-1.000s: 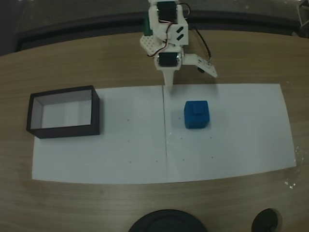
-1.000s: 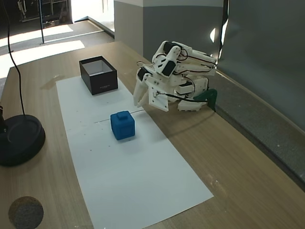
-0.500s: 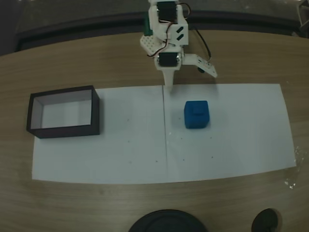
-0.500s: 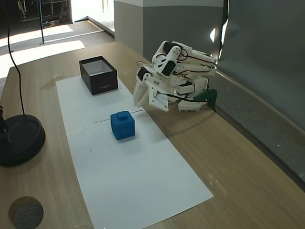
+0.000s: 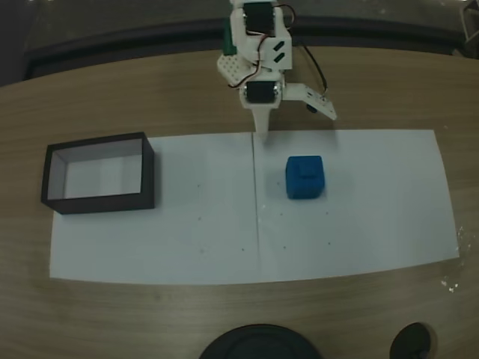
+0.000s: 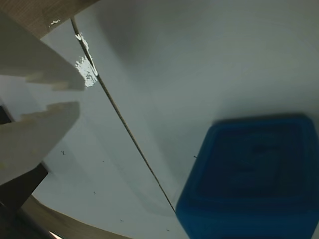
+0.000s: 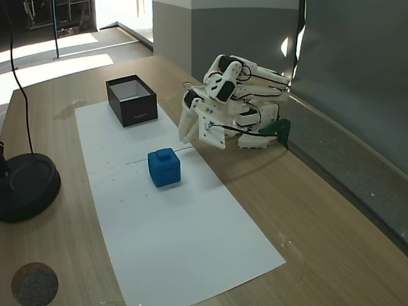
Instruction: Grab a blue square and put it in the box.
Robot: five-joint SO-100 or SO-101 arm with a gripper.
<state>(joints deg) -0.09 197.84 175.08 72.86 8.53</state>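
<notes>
The blue square (image 5: 304, 177) rests on white paper, right of a thin black line; it also shows in another fixed view (image 7: 164, 166) and blurred at the wrist view's lower right (image 6: 254, 179). The box (image 5: 101, 202), black-walled with a pale inside and nothing in it, sits at the paper's left end (image 7: 136, 116). My gripper (image 5: 262, 133) points down at the paper's far edge, a short way from the cube and apart from it (image 7: 183, 137). In the wrist view its white fingers (image 6: 79, 96) lie almost together with nothing between them.
The white paper sheet (image 5: 359, 224) covers the middle of the wooden table. A black round base (image 7: 25, 185) with a cable stands at the near edge (image 5: 258, 344), beside a small dark disc (image 5: 412, 344). The folded arm (image 7: 239, 95) sits by the back wall.
</notes>
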